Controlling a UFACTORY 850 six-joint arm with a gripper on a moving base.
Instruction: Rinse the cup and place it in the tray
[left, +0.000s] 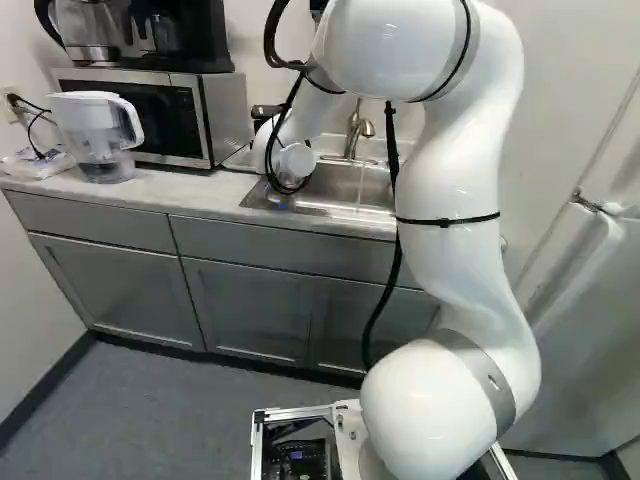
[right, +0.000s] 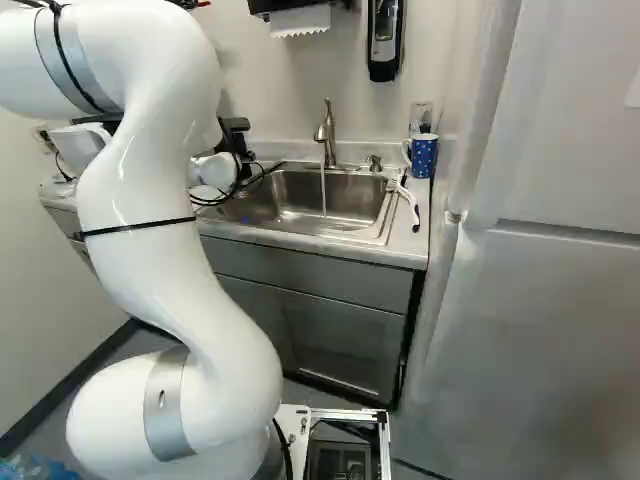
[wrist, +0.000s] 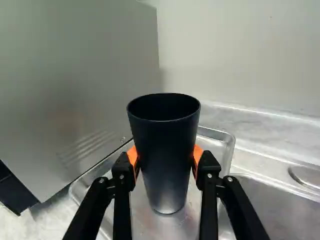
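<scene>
Gripper (wrist: 165, 158): part-open, my two pads (wrist: 198, 153) pinching the cup (wrist: 163, 142) from both sides.
Cup: upright over the tray (wrist: 228, 145); whether it touches, I cannot tell.
Handling: probably light and stiff, slippery if wet.
Hold: mid-wall, below the rim, squeezed gently.

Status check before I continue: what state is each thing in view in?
black tapered cup, upright, gripped
black two-finger tool with orange pads, shut on the cup
shallow metal tray, under the cup, contact unclear
brushed-metal faucet, running
silver microwave, door closed
grey cabinet doors, closed
blue dotted mug, upright
</scene>
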